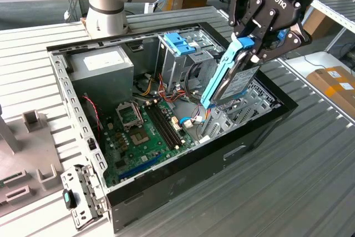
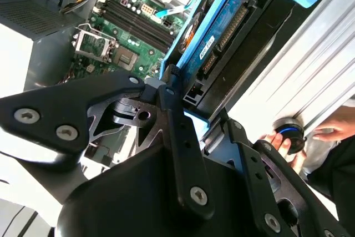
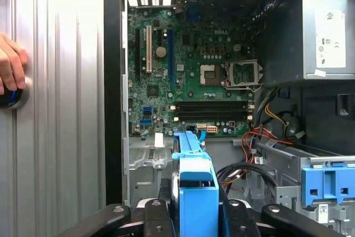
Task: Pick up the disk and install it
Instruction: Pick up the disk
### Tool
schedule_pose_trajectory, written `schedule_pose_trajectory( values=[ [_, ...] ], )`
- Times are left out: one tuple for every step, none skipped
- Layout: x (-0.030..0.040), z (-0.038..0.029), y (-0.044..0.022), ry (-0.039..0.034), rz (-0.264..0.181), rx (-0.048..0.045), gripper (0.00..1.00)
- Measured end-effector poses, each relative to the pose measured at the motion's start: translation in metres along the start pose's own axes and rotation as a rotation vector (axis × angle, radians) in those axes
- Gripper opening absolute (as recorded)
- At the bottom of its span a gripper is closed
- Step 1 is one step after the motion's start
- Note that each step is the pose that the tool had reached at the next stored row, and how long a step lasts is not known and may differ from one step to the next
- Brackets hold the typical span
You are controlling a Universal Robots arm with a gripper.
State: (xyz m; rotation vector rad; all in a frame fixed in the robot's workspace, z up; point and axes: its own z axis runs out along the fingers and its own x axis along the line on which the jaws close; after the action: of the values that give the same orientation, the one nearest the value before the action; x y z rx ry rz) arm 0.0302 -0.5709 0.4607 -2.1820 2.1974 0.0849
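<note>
"The disk (image 1: 239, 79), do you have it?"

"Yes. In the exterior view my gripper (image 1: 250, 48) pinches it at its top end, on the blue edge. It hangs on its edge, tilted, in the air over the open computer case (image 1: 183, 177), toward the exterior view's right. So I think the picking up is done."

"Is it in its place?"

"Not yet. Its low end is near the metal frame (image 1: 236, 112) inside the case, but I can't tell if they touch. The blue latch (image 1: 178, 43) on the drive cage and the grey power box (image 1: 102, 66) are off to one side of it."

"And the second wrist view?"

"There the black fingers (image 2: 176, 109) press on the disk (image 2: 222, 43), one on each side. I can see its plug end. Past it is the green board (image 2: 130, 29). A person's hand (image 2: 277, 141) rests on a round button (image 2: 289, 131) outside the case."

"And the first wrist view?"

"The disk's blue edge (image 3: 197, 192) sits between the fingers, above the inside of the case. The hand (image 3: 10, 65) is outside the case, well apart from the disk. So the putting in is left to do."
</note>
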Motion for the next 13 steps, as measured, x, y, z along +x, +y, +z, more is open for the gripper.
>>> schedule_pose_trajectory(
  values=[
    [0.0010, 0.0002, -0.0030, 0.0000, 0.000, -0.0001, 0.37],
    [0.0021, 0.0005, -0.0063, -0.0001, 0.000, -0.0002, 0.37],
    [0.0029, 0.0006, -0.0084, -0.0001, 0.000, -0.0003, 0.37],
    [0.0034, 0.0007, -0.0099, 0.0000, 0.000, -0.0003, 0.37],
    [0.0042, 0.0008, -0.0119, 0.0000, 0.000, -0.0004, 0.37],
    [0.0048, 0.0009, -0.0134, -0.0001, 0.000, -0.0005, 0.37],
    [0.0056, 0.0010, -0.0155, 0.0000, 0.000, -0.0005, 0.37],
    [0.0061, 0.0011, -0.0171, 0.0000, 0.000, -0.0006, 0.37],
    [0.0071, 0.0013, -0.0202, -0.0001, 0.000, -0.0007, 0.37],
    [0.0082, 0.0015, -0.0237, -0.0001, 0.000, -0.0009, 0.37],
    [0.0089, 0.0017, -0.0261, -0.0001, 0.000, -0.0010, 0.37],
    [0.0095, 0.0017, -0.0280, 0.0001, 0.000, -0.0010, 0.37],
    [0.0105, 0.0019, -0.0313, 0.0000, 0.000, -0.0012, 0.37]
  ],
)
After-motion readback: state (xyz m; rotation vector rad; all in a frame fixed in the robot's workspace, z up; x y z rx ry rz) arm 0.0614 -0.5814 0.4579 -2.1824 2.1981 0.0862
